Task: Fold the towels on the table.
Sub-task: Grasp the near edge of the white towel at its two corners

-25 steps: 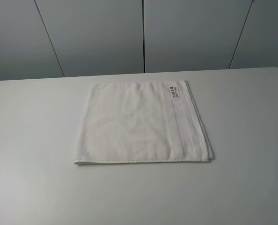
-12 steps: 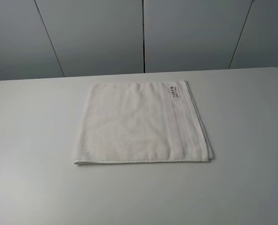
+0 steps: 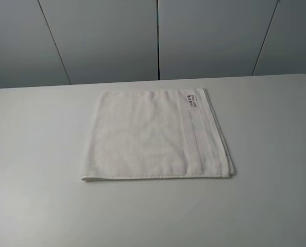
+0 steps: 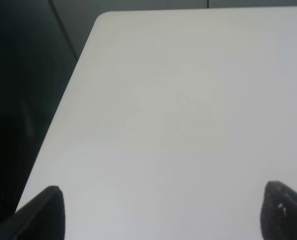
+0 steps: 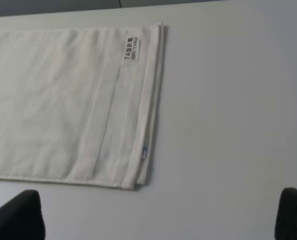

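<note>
A white terry towel [image 3: 153, 135] lies flat and folded on the white table [image 3: 34, 154], its woven border band and small printed label [image 3: 192, 100] toward the right. It also shows in the right wrist view [image 5: 63, 100] with the label [image 5: 131, 49]. My right gripper [image 5: 161, 212] is open and empty, hovering off the towel's near right corner. My left gripper [image 4: 163, 210] is open and empty over bare table near the left edge; the towel is out of its view. Neither arm shows in the high view.
Grey wall panels [image 3: 158, 38] stand behind the table's far edge. In the left wrist view the table's rounded corner [image 4: 101, 17] and side edge border a dark drop.
</note>
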`<state>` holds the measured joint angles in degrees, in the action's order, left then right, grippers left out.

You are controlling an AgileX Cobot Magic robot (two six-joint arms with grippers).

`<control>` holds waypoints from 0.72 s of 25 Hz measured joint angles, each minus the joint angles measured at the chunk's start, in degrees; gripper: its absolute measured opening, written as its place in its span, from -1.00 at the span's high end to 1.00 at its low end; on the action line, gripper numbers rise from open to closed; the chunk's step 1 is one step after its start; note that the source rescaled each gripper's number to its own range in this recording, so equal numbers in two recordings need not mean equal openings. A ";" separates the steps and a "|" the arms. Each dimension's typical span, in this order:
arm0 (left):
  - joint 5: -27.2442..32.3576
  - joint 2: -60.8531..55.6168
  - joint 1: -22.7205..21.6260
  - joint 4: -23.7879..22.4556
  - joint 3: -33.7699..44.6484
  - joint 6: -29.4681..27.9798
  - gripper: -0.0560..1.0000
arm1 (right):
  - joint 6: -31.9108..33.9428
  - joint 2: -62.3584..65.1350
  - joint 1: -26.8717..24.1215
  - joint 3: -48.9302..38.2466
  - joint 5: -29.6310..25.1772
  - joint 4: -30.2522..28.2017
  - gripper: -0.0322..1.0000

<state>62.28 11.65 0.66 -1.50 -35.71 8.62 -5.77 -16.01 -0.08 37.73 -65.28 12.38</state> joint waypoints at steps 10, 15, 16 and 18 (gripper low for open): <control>-1.94 30.51 4.54 10.29 -11.49 22.70 -1.00 | -22.93 -35.00 -0.10 16.30 0.13 9.43 -1.00; -5.95 42.85 9.21 14.19 -13.53 32.02 -1.00 | -31.25 -47.57 4.91 19.67 -0.62 15.00 -1.00; -6.34 45.48 10.15 14.19 -13.78 32.56 -1.00 | -31.95 -49.57 6.41 19.71 -0.62 15.00 -1.00; -7.03 50.07 12.61 13.93 -14.18 33.41 -1.00 | -32.83 -52.95 8.81 19.80 -0.62 13.22 -1.00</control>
<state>55.26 61.72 13.27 12.43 -49.89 42.04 -38.59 -68.97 8.73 57.54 -65.90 25.60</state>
